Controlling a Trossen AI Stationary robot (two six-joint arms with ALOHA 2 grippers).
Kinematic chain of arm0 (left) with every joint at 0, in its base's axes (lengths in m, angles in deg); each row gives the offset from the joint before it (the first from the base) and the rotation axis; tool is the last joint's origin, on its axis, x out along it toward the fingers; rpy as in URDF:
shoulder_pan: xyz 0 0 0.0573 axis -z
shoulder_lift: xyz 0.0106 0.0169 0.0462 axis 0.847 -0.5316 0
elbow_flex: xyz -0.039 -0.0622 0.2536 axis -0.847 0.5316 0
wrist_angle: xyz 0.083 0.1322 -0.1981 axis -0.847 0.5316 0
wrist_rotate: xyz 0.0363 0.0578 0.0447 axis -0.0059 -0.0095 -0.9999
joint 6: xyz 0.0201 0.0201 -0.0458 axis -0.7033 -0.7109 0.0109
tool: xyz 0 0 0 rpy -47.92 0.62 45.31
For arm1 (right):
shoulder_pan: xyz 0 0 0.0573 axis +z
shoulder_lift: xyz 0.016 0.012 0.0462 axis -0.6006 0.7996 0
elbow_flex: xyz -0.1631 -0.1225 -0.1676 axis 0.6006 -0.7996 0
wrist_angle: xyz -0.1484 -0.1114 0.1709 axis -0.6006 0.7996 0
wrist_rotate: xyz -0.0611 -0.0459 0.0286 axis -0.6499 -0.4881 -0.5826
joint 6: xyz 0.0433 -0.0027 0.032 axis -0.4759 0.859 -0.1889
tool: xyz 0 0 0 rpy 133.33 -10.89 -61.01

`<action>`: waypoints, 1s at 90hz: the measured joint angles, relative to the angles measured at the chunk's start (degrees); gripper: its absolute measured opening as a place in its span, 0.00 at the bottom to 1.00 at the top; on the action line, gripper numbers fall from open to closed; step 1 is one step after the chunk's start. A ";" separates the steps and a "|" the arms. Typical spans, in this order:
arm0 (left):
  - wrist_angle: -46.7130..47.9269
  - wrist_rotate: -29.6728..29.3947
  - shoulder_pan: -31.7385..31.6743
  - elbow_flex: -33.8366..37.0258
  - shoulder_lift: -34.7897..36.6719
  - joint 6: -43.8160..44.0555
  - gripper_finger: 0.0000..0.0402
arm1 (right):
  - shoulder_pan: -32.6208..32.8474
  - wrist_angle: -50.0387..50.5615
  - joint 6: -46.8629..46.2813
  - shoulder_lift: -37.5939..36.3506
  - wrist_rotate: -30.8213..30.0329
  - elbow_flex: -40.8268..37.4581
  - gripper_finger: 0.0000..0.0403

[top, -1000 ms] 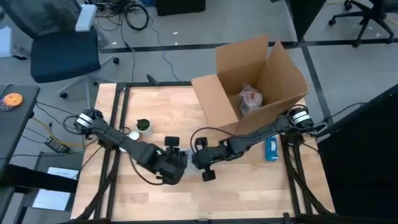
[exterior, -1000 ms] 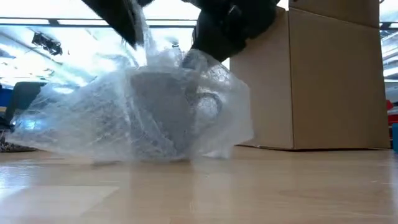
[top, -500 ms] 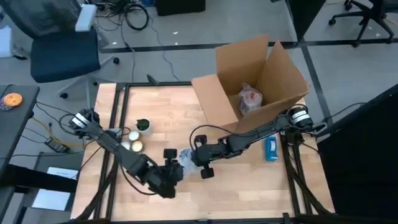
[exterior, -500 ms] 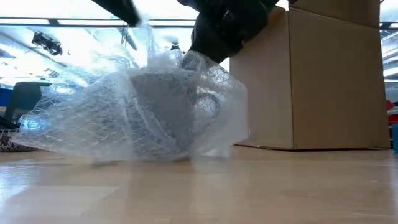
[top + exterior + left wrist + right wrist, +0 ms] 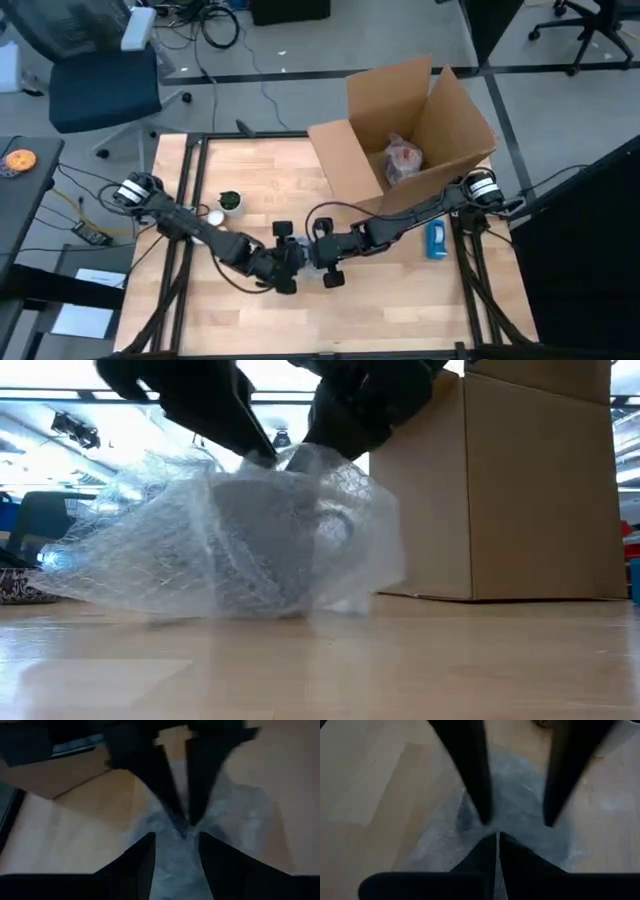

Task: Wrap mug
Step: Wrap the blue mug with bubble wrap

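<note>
A: What does the overhead camera show?

B: A pale wooden table (image 5: 400,300) on a grey floor, with an office chair (image 5: 100,80) and cables beyond it. An open cardboard box (image 5: 420,120) stands at the far right of the table, something wrapped lying inside. A small green pot (image 5: 230,201) sits near the left side and a blue item (image 5: 436,239) near the right edge. The left gripper (image 5: 290,262) and right gripper (image 5: 318,256) meet at the middle of the table over the bubble wrap (image 5: 305,252).

A: And level with the table?

B: The mug (image 5: 262,538) stands on the wood, handle toward the box, bubble wrap draped loosely over it and spreading out on the side away from the box. Both dark grippers touch the wrap at its top.

A: The left wrist camera?

B: Its fingers (image 5: 135,865) stand apart, over the wrap; the other gripper's tips come together on the plastic between them.

A: The right wrist?

B: Its fingers (image 5: 485,855) are pinched together on the wrap, the other pair spread just beyond.
</note>
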 joint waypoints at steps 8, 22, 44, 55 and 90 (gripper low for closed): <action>0.47 0.58 -0.90 0.00 0.00 -0.19 0.33 | 0.18 0.01 0.44 -0.02 0.02 0.00 0.00; 1.25 6.71 -2.54 -0.02 -0.63 -0.11 0.33 | 0.29 1.25 1.66 -1.16 -0.33 0.00 0.00; 1.13 9.35 -2.79 -0.04 -2.69 -0.08 0.33 | 0.33 3.60 2.28 -7.10 -3.71 0.05 0.00; -0.40 11.44 -3.06 -0.18 -3.96 -0.33 0.33 | -0.07 1.77 3.44 -7.63 -3.57 0.19 0.00; -1.37 10.34 -3.11 -0.49 -3.52 -0.61 0.33 | -0.74 1.19 1.51 -2.15 3.43 0.14 0.00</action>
